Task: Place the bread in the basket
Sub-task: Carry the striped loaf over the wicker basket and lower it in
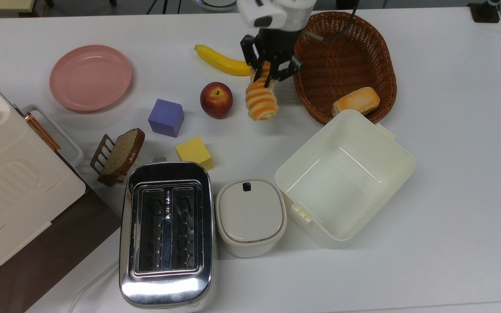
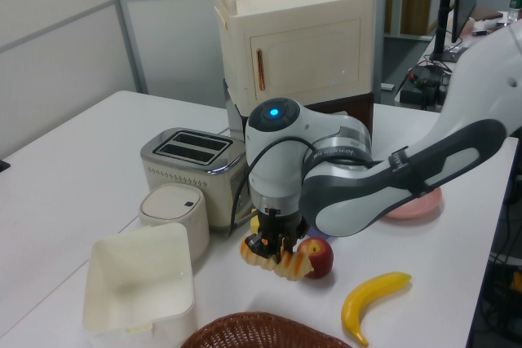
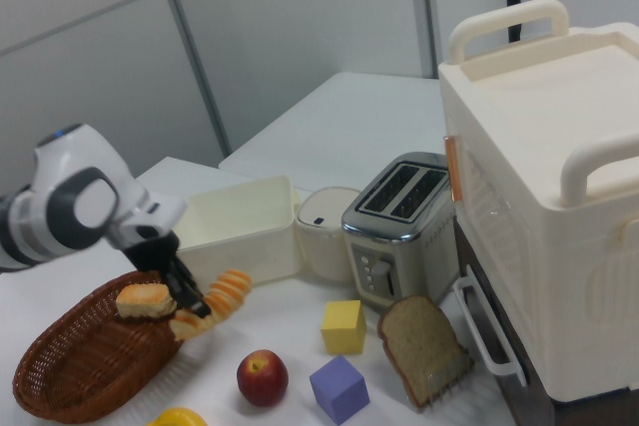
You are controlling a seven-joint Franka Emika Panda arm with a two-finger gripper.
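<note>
My fingers (image 1: 269,73) clamped near the middle of striped spiral roll (image 1: 261,101), roll lifted off surface. Long axis hangs away from wicker basket (image 1: 363,52). Basket just beside, to top view's right: carry that way.

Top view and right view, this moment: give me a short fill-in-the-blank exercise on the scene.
1. The gripper is shut on the striped ______.
2. The small golden bun lies inside the ______.
3. In the top view, the fruit just left of the bread is a red ______.
4. The cream box beside the basket holds ______.

Missing words: bread; basket; apple; nothing
</note>
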